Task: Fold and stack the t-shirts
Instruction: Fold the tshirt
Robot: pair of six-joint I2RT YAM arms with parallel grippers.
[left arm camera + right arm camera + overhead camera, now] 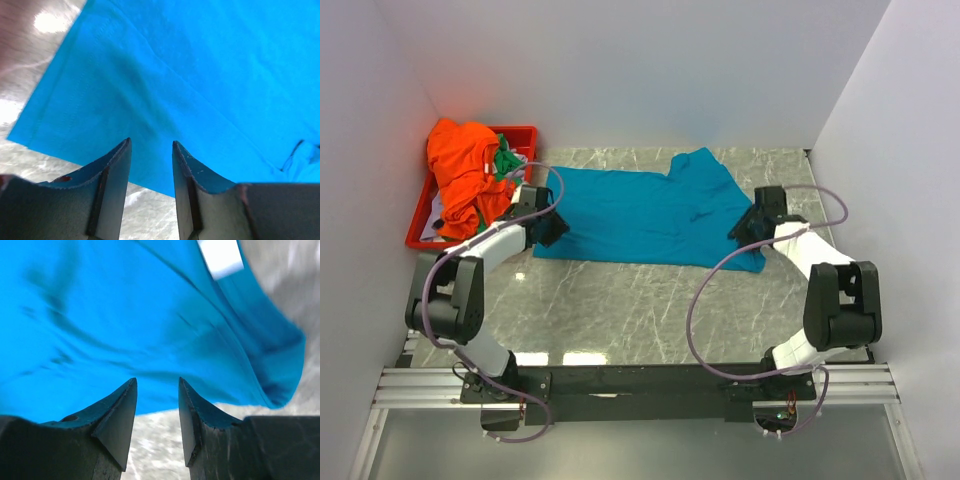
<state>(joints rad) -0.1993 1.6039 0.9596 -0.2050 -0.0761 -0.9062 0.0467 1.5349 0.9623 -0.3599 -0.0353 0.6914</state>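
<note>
In the overhead view I see the teal-blue t-shirt [640, 215] spread flat on the bench [620, 310] across the centre of the frame, with one sleeve reaching toward the upper right. The left hand [550, 228] sits low at the shirt's left edge, over its lower left corner. The right hand [748, 226] sits at the shirt's right edge, beside the lower right hem. In each wrist view the jaws stand apart with nothing between them, so both hands are open and grip nothing. The blue cloth fills each wrist frame above the jaw tips, and bare bench shows below its hem. The orange t-shirt [465, 170] is heaped in the red tray [525, 133] at the upper left of the frame, with the green t-shirt [505, 162] bunched against its right side.
</note>
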